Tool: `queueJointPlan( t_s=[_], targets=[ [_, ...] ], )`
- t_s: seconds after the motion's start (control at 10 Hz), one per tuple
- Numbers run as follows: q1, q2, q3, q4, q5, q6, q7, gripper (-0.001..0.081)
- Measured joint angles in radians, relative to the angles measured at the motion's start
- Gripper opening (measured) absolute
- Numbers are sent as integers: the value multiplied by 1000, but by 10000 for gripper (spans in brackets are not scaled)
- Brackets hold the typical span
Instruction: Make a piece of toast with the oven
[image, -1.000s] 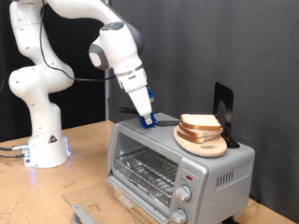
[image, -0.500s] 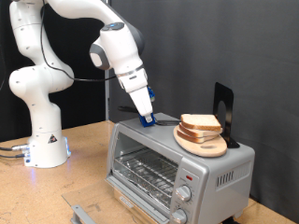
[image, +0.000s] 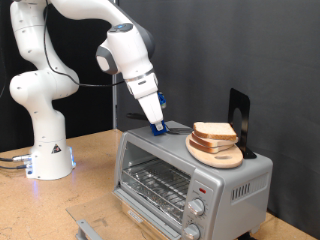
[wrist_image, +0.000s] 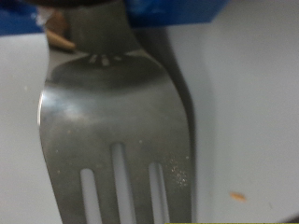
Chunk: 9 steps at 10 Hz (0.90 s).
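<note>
The silver-grey oven (image: 235, 185) stands at the exterior view's lower right, its glass door (image: 95, 226) folded down and its wire rack (image: 155, 183) bare. On its top a round wooden plate (image: 228, 159) carries three stacked bread slices; the uppermost is the piece of toast (image: 214, 131). My gripper (image: 157, 126), with blue fingertips, is down on the oven's top to the left of the plate, shut on a slotted metal spatula (image: 176, 130) that points toward the bread. The wrist view is filled by the spatula's slotted blade over the oven's pale top.
A black upright stand (image: 238, 118) rises behind the plate. Two round knobs (image: 197, 209) sit on the oven's front panel. The robot's white base (image: 45, 155) stands on the wooden table (image: 80, 195) at the exterior view's left.
</note>
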Motion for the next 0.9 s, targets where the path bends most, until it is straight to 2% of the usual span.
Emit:
queueJointPlan(
  t_s=[0.5, 0.7, 0.9],
  targets=[
    [-2, -92, -40, 59, 31, -162, -17, 365],
    [-4, -86, -39, 53, 30, -161, 2, 365],
    [-19, -93, -57, 48, 92, -163, 82, 365]
  ],
)
